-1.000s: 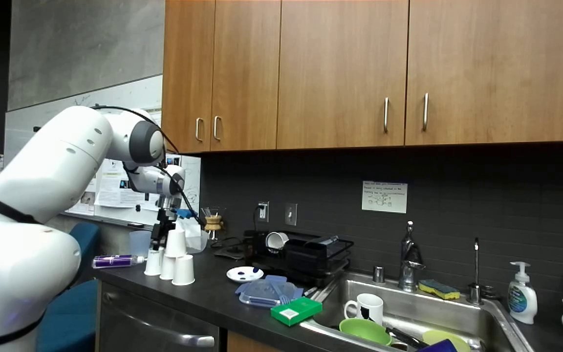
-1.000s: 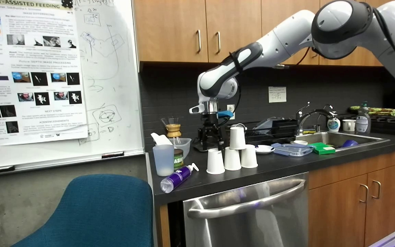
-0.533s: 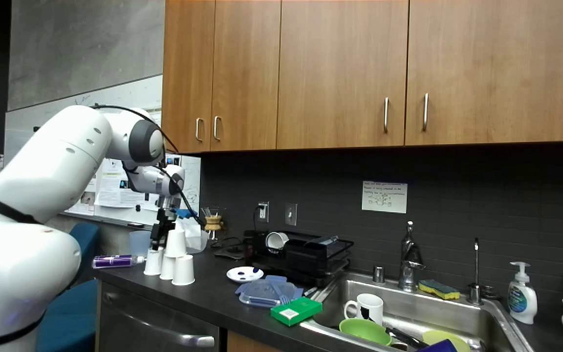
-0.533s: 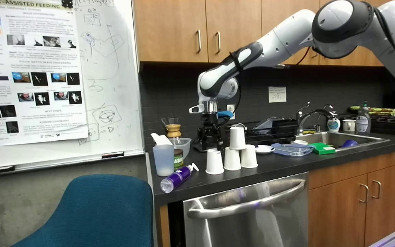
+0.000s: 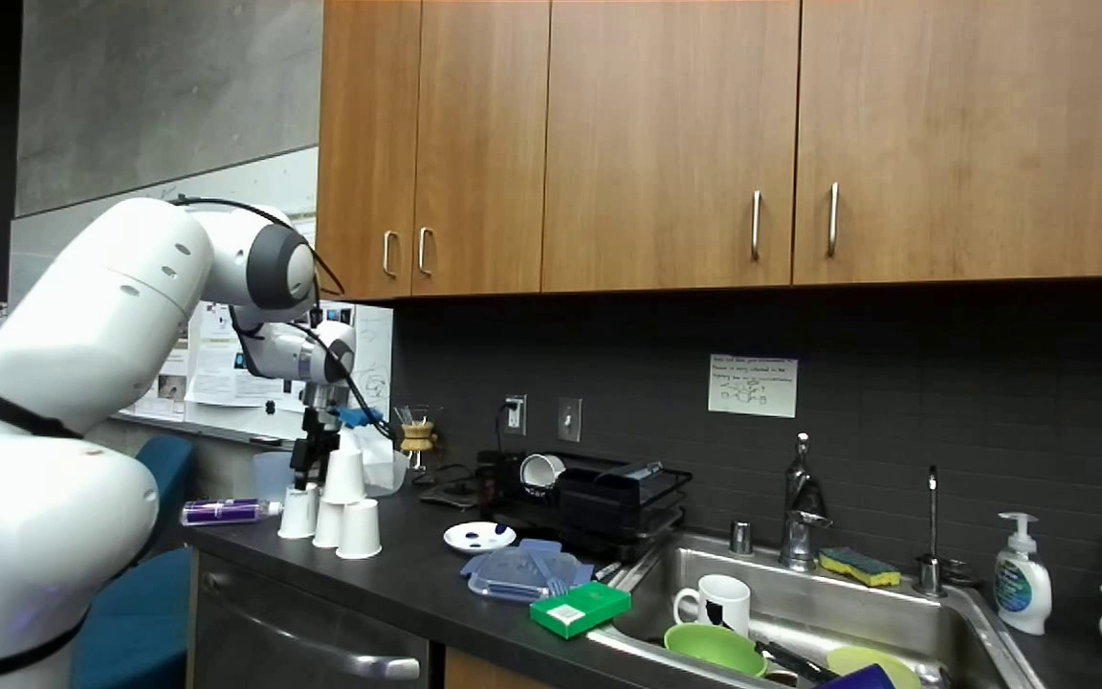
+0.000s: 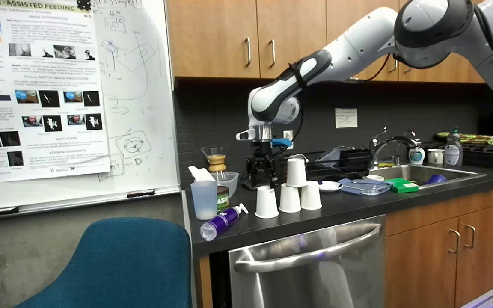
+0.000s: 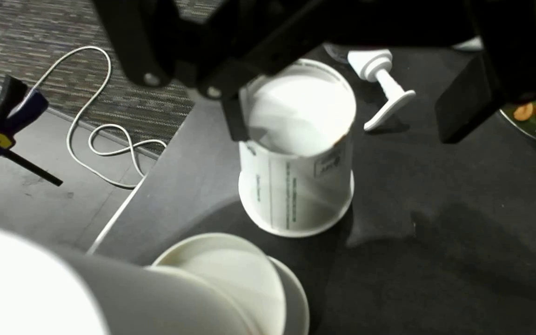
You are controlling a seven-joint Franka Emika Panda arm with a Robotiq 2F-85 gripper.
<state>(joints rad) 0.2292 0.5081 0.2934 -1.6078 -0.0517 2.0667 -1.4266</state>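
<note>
Indoors, dark counter point(image 6: 345, 207), white cups point(image 6: 290, 198), wooden cabinets point(image 6: 291, 38)

The cup point(image 7: 303, 190) is white with dark print, the bottle point(image 6: 221, 222) purple, the plate point(image 5: 474, 537) blue-spotted white.

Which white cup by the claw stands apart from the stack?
The cup nearest the purple bottle: in the wrist view the counter shows between it and the stack of the other three.

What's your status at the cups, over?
Tool open, nothing gripped. Lone white cup upside down on counter, one finger at its upper edge, contact unclear. Three-cup stack close beside, possible obstruction.
</note>
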